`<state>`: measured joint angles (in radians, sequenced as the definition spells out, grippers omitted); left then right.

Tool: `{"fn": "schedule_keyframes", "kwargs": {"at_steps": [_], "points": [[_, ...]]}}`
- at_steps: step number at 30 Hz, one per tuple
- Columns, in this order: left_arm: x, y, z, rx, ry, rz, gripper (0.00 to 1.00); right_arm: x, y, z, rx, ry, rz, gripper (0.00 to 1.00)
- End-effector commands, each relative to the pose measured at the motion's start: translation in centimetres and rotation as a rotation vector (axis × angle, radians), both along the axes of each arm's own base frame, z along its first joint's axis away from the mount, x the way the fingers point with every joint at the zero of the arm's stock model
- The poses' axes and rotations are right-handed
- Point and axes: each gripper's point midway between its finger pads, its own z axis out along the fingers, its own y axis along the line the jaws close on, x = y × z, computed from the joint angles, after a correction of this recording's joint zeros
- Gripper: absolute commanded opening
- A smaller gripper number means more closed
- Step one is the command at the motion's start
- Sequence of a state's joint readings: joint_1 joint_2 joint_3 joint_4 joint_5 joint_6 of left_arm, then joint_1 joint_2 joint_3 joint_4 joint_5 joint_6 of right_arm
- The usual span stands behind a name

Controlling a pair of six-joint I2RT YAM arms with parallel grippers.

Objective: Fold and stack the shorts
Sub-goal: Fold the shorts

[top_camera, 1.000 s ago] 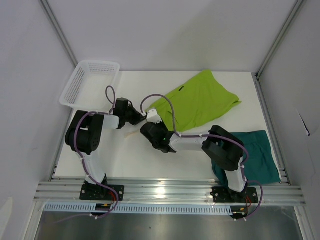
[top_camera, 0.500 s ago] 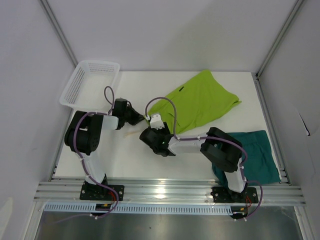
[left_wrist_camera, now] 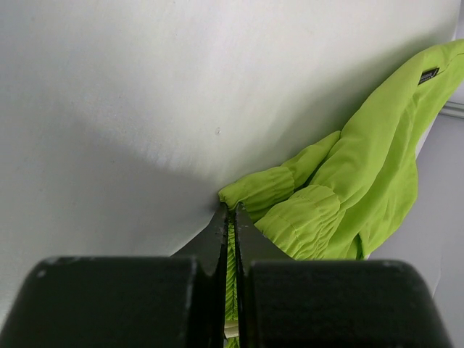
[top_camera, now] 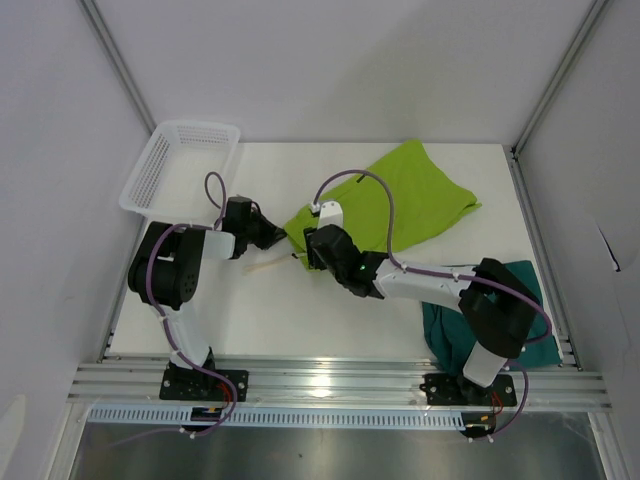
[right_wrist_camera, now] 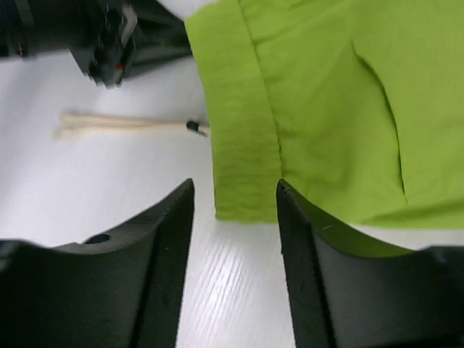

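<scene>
Way off to the left of the bright lime yellow-green fabric shorts (top_camera: 400,200) sits the white plastic mesh basket (top_camera: 145,175), not involved right now.

Next over, the left claw (left_wrist_camera: 228,210) is clamped shut on the left corner of the lime pair's gathered waistband, with a sliver of fabric pinched between the jaws. My worry is that it's a thin bite right at the edge. A tug could slip it free, or just drag the whole pair across the white desk (top_camera: 350,320) in a bunch. That arm is folded tight, elbow up, forearm reaching low toward the lime shorts' corner.

A pale cream drawstring cord (right_wrist_camera: 123,125) lies loose on the desk just left of the waistband. I reckon it could snag under a finger or get folded in crooked.

Then the right claw (right_wrist_camera: 235,192): jaws apart, nothing in them, hanging over the near corner of the same waistband, close beside the left claw. If it comes down a bit off, it pinches bare desk or bumps the other claw. That arm is stretched long and low, reaching leftward to the lime shorts.

Well right of the lime pair and nearer to me, the dark teal green fabric shorts (top_camera: 540,335) lie partly hidden under the right arm's elbow, so a careless swing could catch them.
</scene>
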<state>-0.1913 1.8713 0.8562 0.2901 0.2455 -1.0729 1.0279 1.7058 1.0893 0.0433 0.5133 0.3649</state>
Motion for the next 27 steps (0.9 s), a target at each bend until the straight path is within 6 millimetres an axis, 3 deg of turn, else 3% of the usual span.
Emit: {"fn": "schedule_keyframes", "kwargs": {"at_steps": [1,2,4,5,7,8,11,17,22,27], "points": [[0.9,0.7,1.6,0.017,-0.067,0.023,0.00,1.8,1.1,2.6,0.141,0.010,0.068,0.47],[0.9,0.8,1.6,0.018,-0.068,0.025,0.00,2.9,0.5,2.4,0.157,0.021,0.055,0.44],[0.9,0.7,1.7,0.016,-0.069,0.022,0.00,3.7,1.2,2.6,0.209,0.049,0.088,0.36],[0.9,0.7,1.7,0.016,-0.071,0.023,0.00,4.2,1.4,1.2,0.198,0.085,0.096,0.31],[0.9,0.7,1.7,0.015,-0.071,0.022,0.00,5.5,1.9,1.1,0.217,0.105,0.114,0.16],[1.0,0.7,1.7,0.016,-0.073,0.022,0.00,5.9,2.1,-0.5,0.194,0.127,0.116,0.13],[0.9,0.7,1.7,0.015,-0.073,0.021,0.00,6.3,3.0,-1.3,0.201,0.145,0.151,0.07],[1.0,0.6,1.7,0.013,-0.073,0.017,0.00,4.9,3.1,-5.3,0.189,0.208,0.157,0.04],[0.8,0.5,1.6,-0.012,-0.056,-0.007,0.00,1.9,1.4,-9.8,0.145,0.277,0.102,0.02],[0.1,0.9,2.2,-0.023,-0.049,-0.039,0.00,1.2,1.7,-11.9,0.144,0.309,0.075,0.00]]}}
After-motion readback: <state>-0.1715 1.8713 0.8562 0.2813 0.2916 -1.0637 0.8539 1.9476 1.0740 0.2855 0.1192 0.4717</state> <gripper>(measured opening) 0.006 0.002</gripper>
